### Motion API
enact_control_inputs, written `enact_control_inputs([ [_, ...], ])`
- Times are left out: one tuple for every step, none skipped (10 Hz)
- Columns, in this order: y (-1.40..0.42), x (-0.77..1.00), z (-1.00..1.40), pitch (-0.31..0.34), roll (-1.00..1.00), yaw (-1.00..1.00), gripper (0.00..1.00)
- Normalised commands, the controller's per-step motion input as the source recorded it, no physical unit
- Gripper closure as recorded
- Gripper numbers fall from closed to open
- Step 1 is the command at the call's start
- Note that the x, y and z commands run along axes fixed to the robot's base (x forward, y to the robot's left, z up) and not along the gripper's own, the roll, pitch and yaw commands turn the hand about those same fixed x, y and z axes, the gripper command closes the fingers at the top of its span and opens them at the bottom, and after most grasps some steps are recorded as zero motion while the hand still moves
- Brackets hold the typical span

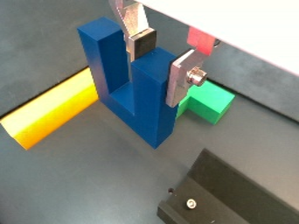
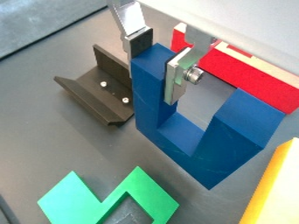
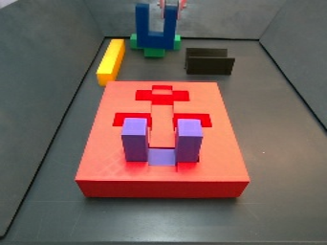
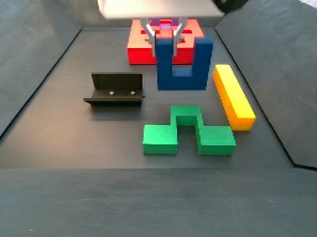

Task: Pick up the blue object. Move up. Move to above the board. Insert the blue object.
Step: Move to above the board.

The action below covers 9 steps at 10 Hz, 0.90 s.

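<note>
Dark floor, claw [image 2: 158, 59] apparently clamping one prong of blue object [image 2: 198, 122], board [image 3: 161, 137] well apart.

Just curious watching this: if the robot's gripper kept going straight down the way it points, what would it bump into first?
The gripper points downward, with its fingers either side of one prong of the blue object. Straight down, the block would go along and its base would probably meet the table first; depth is hard to judge.

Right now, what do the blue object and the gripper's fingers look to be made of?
The blue object looks like matte plastic: even colour, dull surface, crisp edges. The gripper straddles one prong; its fingers look like brushed metal, silver with soft glare, with dark, probably rubber, pads.
</note>
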Motion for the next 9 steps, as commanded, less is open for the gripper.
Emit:
enact_control_inputs([
  [0.00,0.00,1.40,0.000,0.00,0.00,1.00],
  [-0.01,-0.02,1.40,0.023,-0.01,0.00,1.00],
  [-0.01,-0.03,1.40,0.012,-0.02,0.00,1.00],
  [0.01,0.02,1.40,0.002,-0.04,0.00,1.00],
  [0.00,0.04,0.91,0.069,-0.06,-0.01,1.00],
  [0.00,0.03,0.51,0.076,-0.06,-0.01,1.00],
  [0.01,0.04,0.19,0.052,-0.05,-0.01,1.00],
  [-1.40,-0.15,0.19,0.104,-0.03,0.11,1.00],
  [-1.40,-0.15,0.19,0.077,0.05,0.10,1.00],
])
